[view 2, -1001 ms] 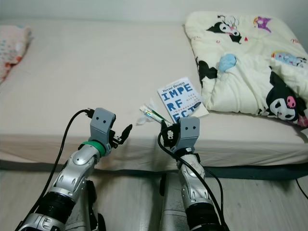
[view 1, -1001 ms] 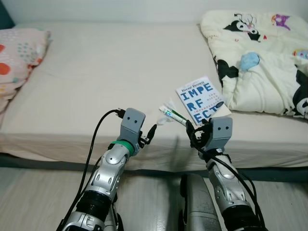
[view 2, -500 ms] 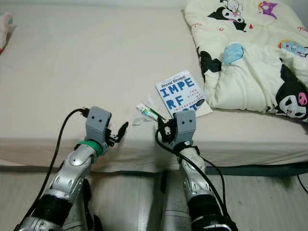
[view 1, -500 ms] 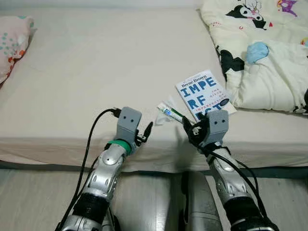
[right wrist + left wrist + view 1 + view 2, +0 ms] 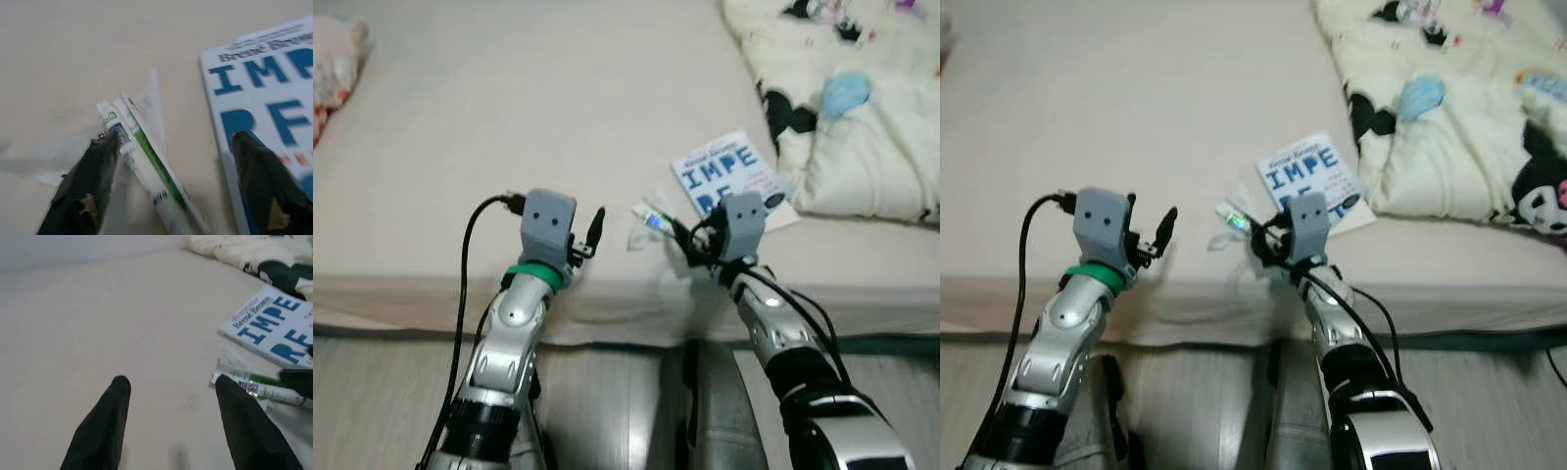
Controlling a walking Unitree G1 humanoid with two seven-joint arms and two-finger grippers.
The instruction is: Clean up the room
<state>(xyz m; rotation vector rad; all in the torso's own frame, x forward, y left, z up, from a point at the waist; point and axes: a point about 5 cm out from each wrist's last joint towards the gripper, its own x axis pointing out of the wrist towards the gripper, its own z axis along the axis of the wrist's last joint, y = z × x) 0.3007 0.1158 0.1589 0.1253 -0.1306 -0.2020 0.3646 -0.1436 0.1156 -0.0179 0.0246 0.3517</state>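
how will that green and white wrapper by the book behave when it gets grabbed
The wrapper looks thin and creased, so it is probably floppy and very light. The open right end effector straddles it; on the soft bed sheet it may slide or crumple.

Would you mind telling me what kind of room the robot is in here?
Most likely a bedroom: a bed with a beige sheet, a cartoon-print quilt lying on it, and a pillow at the far left.

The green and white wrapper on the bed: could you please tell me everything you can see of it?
The wrapper is a long, thin, crinkly plastic packet, white with a green stripe and small print, with torn clear film splayed beside it. It lies flat on the beige bed near the front edge, beside the white and blue book. The right gripper straddles it, fingers open.
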